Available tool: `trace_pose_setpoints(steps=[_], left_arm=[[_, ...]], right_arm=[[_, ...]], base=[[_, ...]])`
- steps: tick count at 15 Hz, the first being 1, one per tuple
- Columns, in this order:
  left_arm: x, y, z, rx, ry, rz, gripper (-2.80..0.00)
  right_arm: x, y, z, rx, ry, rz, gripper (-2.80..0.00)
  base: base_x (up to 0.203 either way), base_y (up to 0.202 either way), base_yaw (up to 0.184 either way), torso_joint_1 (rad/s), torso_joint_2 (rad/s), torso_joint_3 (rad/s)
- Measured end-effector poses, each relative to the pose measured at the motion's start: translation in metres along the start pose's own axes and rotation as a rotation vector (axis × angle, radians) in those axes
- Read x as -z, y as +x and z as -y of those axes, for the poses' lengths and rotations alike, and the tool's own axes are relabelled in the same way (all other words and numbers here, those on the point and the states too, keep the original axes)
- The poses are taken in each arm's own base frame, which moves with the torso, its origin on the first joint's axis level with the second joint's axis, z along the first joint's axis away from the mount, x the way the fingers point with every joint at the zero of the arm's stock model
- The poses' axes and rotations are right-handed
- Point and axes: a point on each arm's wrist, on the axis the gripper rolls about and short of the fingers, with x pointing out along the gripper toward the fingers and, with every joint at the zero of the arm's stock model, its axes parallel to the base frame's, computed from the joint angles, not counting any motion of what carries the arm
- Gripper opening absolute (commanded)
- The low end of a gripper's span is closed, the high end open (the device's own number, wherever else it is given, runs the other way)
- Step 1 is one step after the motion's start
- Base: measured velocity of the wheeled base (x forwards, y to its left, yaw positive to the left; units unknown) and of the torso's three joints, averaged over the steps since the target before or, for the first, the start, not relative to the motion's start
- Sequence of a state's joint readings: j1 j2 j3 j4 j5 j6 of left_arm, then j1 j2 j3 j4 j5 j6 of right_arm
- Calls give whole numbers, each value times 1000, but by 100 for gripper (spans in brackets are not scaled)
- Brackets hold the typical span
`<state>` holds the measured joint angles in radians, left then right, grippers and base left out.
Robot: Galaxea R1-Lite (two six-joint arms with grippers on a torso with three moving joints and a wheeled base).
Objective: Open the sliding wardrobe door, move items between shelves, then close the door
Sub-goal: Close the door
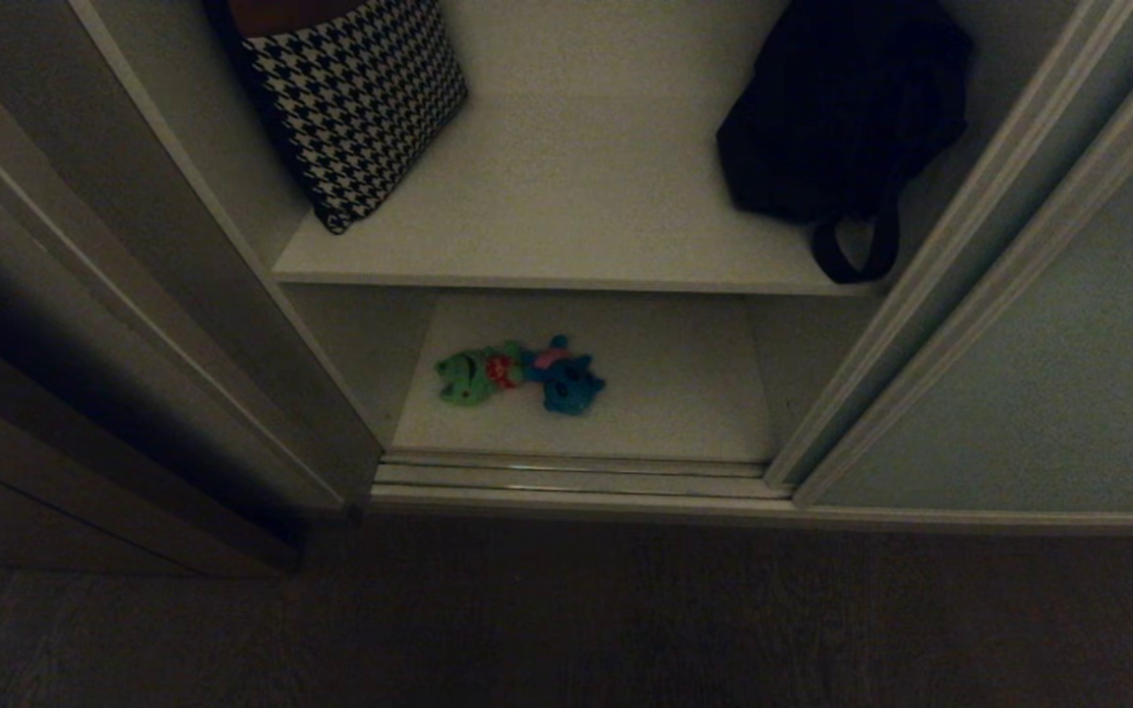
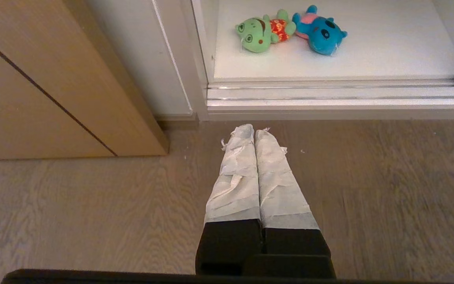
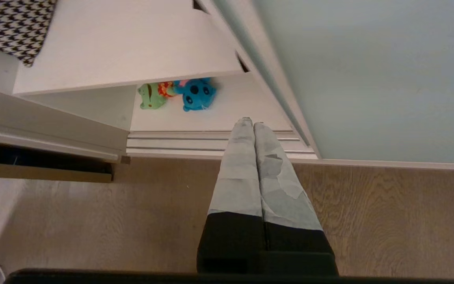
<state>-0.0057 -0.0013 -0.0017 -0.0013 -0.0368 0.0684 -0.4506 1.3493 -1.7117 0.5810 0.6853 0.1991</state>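
Dim wardrobe interior stands exposed, its sliding wardrobe door (image 1: 1048, 374) pushed aside to the right. Two plush toys, green toy (image 1: 473, 375) touching teal toy (image 1: 566, 379), lie on the lower shelf (image 1: 665, 413). Moving them up seems next. Right tool (image 3: 250, 123), shut and empty, hovers over the floor track (image 3: 179, 142), short of them and needing to open; left tool (image 2: 253, 132) is shut, parked.
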Motion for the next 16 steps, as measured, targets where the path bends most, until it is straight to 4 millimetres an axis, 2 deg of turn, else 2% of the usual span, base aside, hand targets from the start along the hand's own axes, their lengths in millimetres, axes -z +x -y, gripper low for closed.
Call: trace_pose_setpoints(steps=[10,16], left_arm=[[0,0,0,0,0,0,-280],[0,0,0,0,0,0,-280]], right_arm=[[-15,47,19,-34,-11,-12,-280],[-18,69,24,34,-18,-3,-280]], base=[[0,0,0,0,0,0],[0,0,0,0,0,0]])
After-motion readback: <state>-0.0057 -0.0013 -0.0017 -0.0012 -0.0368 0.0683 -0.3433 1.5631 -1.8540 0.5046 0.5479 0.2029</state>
